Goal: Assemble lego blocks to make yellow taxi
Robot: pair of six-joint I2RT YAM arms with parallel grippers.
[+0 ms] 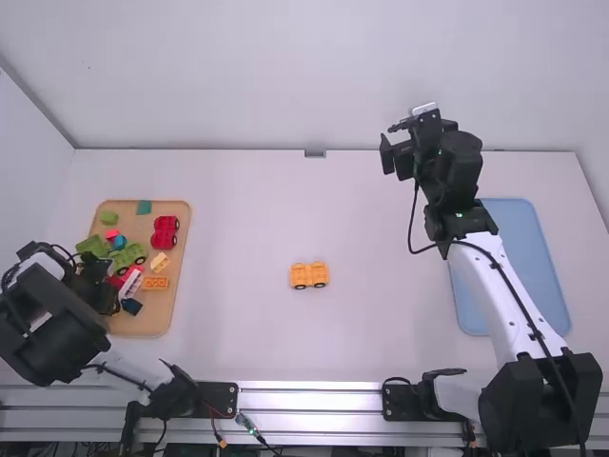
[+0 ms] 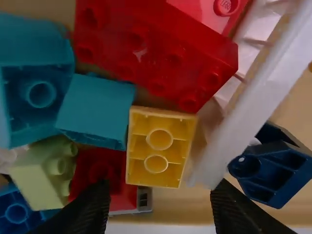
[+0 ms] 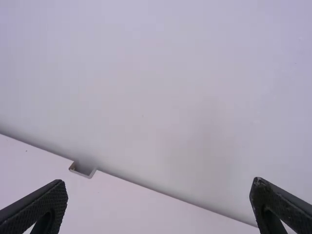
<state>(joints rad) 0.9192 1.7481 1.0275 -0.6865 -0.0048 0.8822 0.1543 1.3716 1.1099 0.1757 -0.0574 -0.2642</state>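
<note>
Yellow hollow plastic brick (image 2: 146, 152): lying open side up among mixed blocks on the light wooden tray (image 1: 143, 324), between the tips of the left gripper (image 2: 161, 192) as its wrist camera is seeing it. Those fingers are standing well apart, holding nothing.

Handling (judged): brick likely light, stiff, smooth, hardly fragile; thin walls probably tipping if pinched high. Best hold: its two long side walls, low and square. Watching for the white plastic piece (image 2: 258, 102) slanting close by the right-hand fingertip; it could be snagging on closure. A teal block (image 2: 95, 109) is crowding the other side.

Yellow-orange wheeled piece (image 1: 308, 275): resting on mid-table.

Pose: left arm is bending low over the tray, wrist camera looking down. Right arm is extending towards the table's far edge; right gripper (image 3: 158, 184) is facing the back wall, fingers wide, gripping nothing.
</note>
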